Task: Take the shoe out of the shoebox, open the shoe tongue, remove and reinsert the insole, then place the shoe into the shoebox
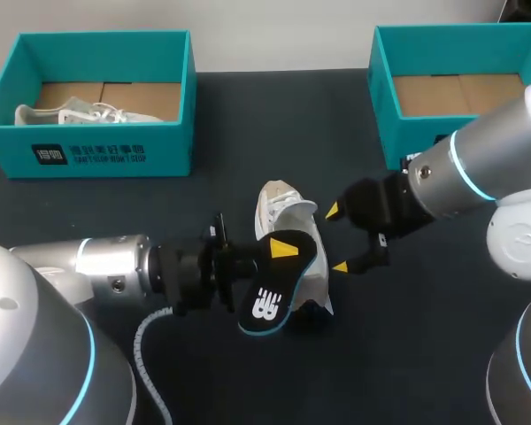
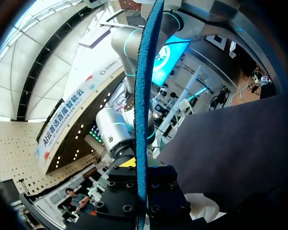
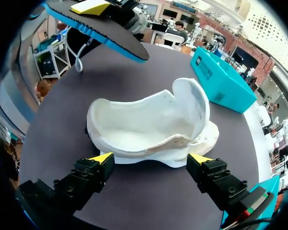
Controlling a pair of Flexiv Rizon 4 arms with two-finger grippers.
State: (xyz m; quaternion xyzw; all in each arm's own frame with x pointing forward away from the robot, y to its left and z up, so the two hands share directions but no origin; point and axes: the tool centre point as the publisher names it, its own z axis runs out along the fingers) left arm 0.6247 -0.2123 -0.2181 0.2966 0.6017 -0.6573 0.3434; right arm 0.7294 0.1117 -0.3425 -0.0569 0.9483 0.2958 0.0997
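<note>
Left gripper (image 1: 280, 251): is pinching the insole (image 1: 270, 297) between its jaws, holding it raised beside the shoe (image 1: 279, 208).
Right gripper (image 1: 337, 238): is hovering just right of the shoe, jaws spread.
Shoe: is lying on the table (image 1: 442, 354), outside the far-left shoebox (image 1: 97, 150) and the far-right shoebox (image 1: 385, 97).

The insole (image 1: 274, 292) is black with a blue edge and white logo; the shoe (image 1: 279, 208) is off-white. The left shoebox (image 1: 173, 150) and right shoebox (image 1: 391, 133) are teal, the table (image 1: 407, 345) black.

Clamps the insole (image 1: 270, 301) in the left gripper (image 1: 279, 252), arm level. Holds the right gripper (image 1: 337, 238) with 2 fingers wide apart.
</note>
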